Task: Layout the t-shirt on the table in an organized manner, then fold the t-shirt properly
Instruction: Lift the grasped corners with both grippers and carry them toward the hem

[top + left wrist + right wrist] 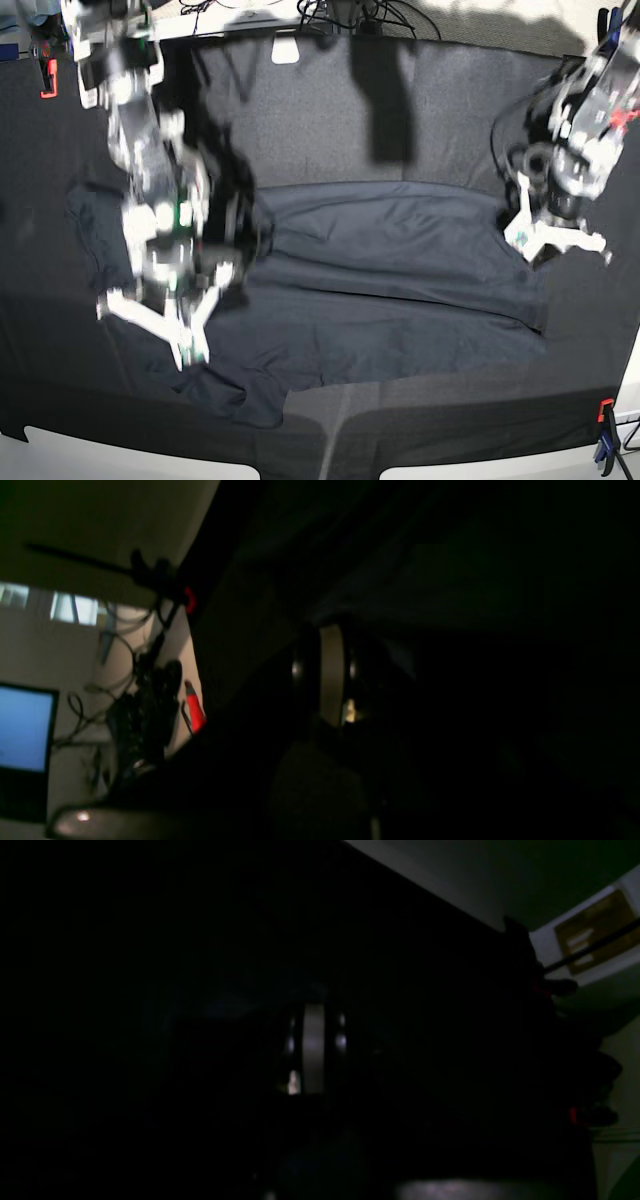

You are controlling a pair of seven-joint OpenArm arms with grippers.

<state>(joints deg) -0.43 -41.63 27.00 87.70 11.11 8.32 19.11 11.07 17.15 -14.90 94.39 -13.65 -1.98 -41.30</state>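
Layout incomplete: t-shirt (400,270) lies rumpled mid-frame on table (330,110); both end effectors, left (548,238) and right (185,345), clenched; folding outstanding.

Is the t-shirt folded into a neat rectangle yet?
No, the t-shirt lies spread wide and wrinkled across the table, one edge bunched near the front.

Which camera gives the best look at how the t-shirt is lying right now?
The base view: the t-shirt shows spread across the table, creased, partly hidden under the right arm. Both wrist views are almost black where they show the table; only dim fabric folds show there in the left one, nothing recognisable in the right.
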